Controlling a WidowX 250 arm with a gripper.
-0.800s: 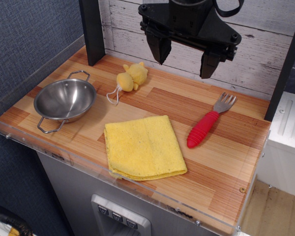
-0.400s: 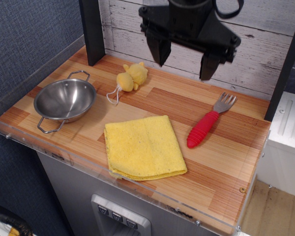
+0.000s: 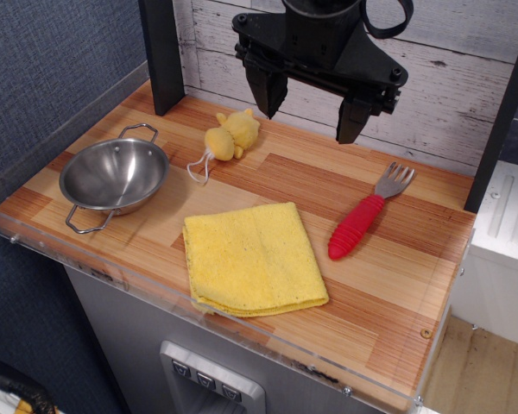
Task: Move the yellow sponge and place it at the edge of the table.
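A whitewashed plank wall backs the table (image 3: 397,285), whose wood-strip top in light and reddish brown is bordered by a clear acrylic rim, with blue-grey textured wall to the left and a dark post standing at the back left corner. The black gripper (image 3: 307,107) hangs above the rear of the table, its 2 fingers spread wide apart and holding nothing, the tips pointing down and clear of the surface. The yellow sponge (image 3: 232,134) lies on the tabletop toward the back, below and just left of the nearer finger, a lumpy shape of 2 or 3 rounded blobs with a white string loop (image 3: 198,166) trailing toward the front left. A steel bowl (image 3: 113,176) with 2 wire handles sits upright near the left side, apart from the sponge. A folded yellow cloth (image 3: 252,257) lies flat near the front rim, roughly in the middle. To its right, a fork (image 3: 365,212) with a ribbed red handle and grey tines lies at a slant, tines pointing toward the back wall.
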